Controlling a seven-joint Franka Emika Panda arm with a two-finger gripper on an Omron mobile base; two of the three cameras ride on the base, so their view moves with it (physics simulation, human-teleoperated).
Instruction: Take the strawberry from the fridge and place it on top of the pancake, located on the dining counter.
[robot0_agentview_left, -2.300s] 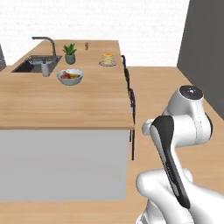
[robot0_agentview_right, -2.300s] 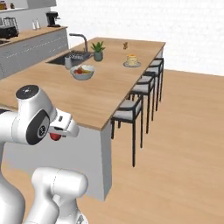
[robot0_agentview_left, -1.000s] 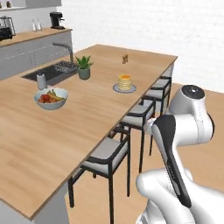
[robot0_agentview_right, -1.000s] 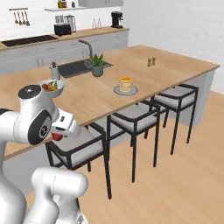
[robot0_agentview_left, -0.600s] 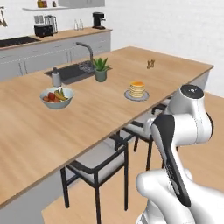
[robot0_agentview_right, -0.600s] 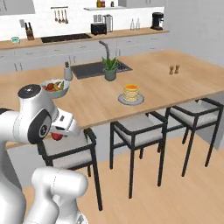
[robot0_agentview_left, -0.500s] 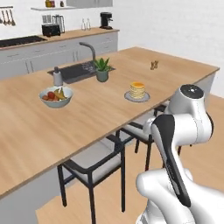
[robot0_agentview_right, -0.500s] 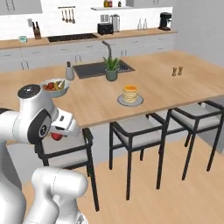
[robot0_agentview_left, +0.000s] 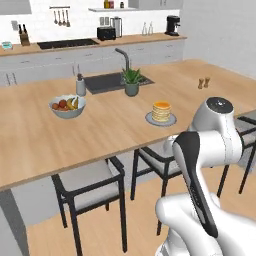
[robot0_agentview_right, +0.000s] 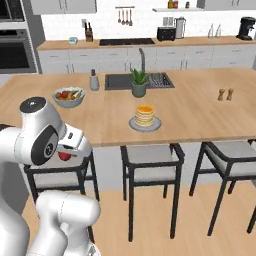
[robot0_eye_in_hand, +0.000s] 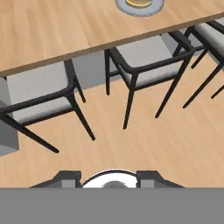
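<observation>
A: Stools line the near edge of the dining counter (robot0_agentview_right: 200, 120), don't they?

B: Yes. We count black-framed stools (robot0_agentview_right: 150, 162) with grey seats tucked under that wooden edge, and bare wooden floor (robot0_eye_in_hand: 144, 144) runs below them toward us. In the hand view the floor fills the middle, with stool legs fanning out at 11, 12 and 2 o'clock.

A: Where do we see the pancake (robot0_agentview_right: 145, 116)?

B: On its grey plate (robot0_agentview_right: 137, 125), close to the counter's near edge, at about 12 o'clock from the base. A potted plant (robot0_agentview_right: 139, 81) and the sink (robot0_agentview_right: 120, 81) sit beyond it; a bowl of fruit (robot0_agentview_left: 67, 106) stands well to the left, at about 10 o'clock. Two small shakers (robot0_agentview_right: 225, 94) stand off to the right.

A: And the gripper (robot0_agentview_right: 66, 152)?

B: We see it folded in beside the white arm, well short of the counter. Its jaws sit part-way closed, clamped on the strawberry (robot0_agentview_right: 64, 155), a dark-red spot showing just under the hand.
</observation>
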